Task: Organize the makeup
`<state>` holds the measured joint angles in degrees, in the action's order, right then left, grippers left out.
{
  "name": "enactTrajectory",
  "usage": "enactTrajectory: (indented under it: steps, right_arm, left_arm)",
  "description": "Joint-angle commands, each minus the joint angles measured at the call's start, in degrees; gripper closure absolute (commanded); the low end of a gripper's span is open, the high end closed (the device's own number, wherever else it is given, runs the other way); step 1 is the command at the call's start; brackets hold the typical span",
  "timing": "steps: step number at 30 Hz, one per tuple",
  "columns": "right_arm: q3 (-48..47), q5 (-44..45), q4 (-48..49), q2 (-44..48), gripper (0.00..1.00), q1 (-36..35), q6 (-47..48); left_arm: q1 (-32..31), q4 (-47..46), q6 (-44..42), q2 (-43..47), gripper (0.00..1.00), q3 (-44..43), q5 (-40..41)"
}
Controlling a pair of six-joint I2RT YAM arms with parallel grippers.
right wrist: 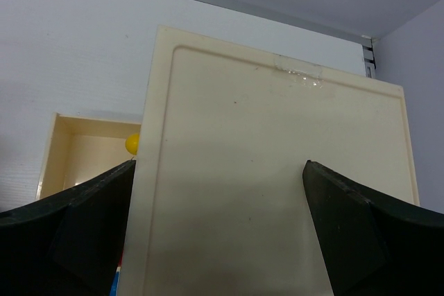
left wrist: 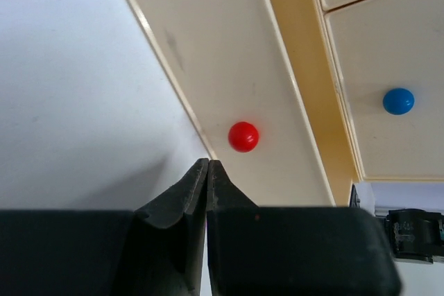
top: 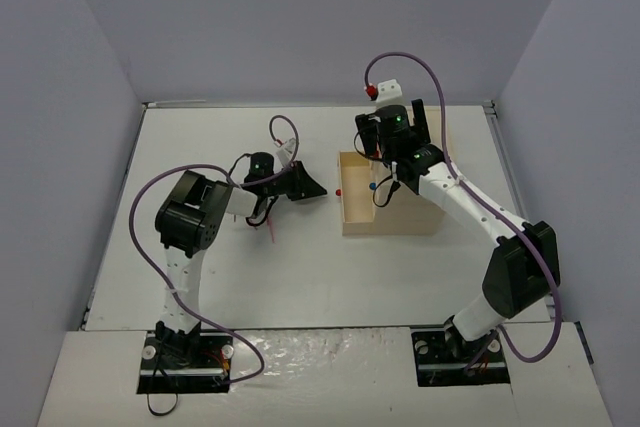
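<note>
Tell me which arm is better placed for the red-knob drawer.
Left: the left gripper, shut, sits close before the red knob; the right gripper hangs open above the drawer box.

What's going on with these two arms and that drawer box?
The left tool, shut on nothing, sits just short of the red knob on the pulled-out drawer of a beige drawer box. The right tool is open, straddling the box's top. What looks like a thin pink strip hangs from the left arm near the tool.
</note>
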<state>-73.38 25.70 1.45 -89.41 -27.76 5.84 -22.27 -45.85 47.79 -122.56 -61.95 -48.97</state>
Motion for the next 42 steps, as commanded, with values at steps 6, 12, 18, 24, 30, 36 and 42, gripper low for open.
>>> enactTrajectory:
  steps: [6,12,18,24,30,36,42]
  right_arm:
    - [-2.05,-8.61,-1.94,6.64,0.01,0.22,-0.33]
    - [-6.91,-16.79,-6.84,11.40,0.00,-0.33,-0.80]
    - [-7.79,-22.00,-7.51,12.77,0.01,-5.03,-5.24]
    - [-4.86,-19.59,-6.78,8.55,0.02,-14.58,-10.87]
    - [-1.54,-17.13,-2.74,-0.93,0.12,-23.92,-17.73]
    - [-0.96,-16.29,3.93,-12.57,0.25,-30.36,-21.46]
    - [-2.61,-14.86,7.41,-20.96,0.43,-32.45,-23.77]
  left_arm:
    - [1.15,19.55,-10.40,17.16,0.65,-2.95,6.81]
    - [1.29,53.52,-22.85,33.92,0.28,-7.30,30.58]
    - [3.04,71.91,-27.39,47.87,0.10,-9.35,50.06]
    - [6.96,80.32,-29.55,55.91,0.09,-7.84,56.15]
    - [11.06,79.99,-31.03,62.22,0.09,-2.08,57.54]
    - [11.55,75.86,-32.64,67.54,0.09,3.10,60.78]
    - [11.72,74.82,-32.76,68.81,0.09,5.41,59.99]
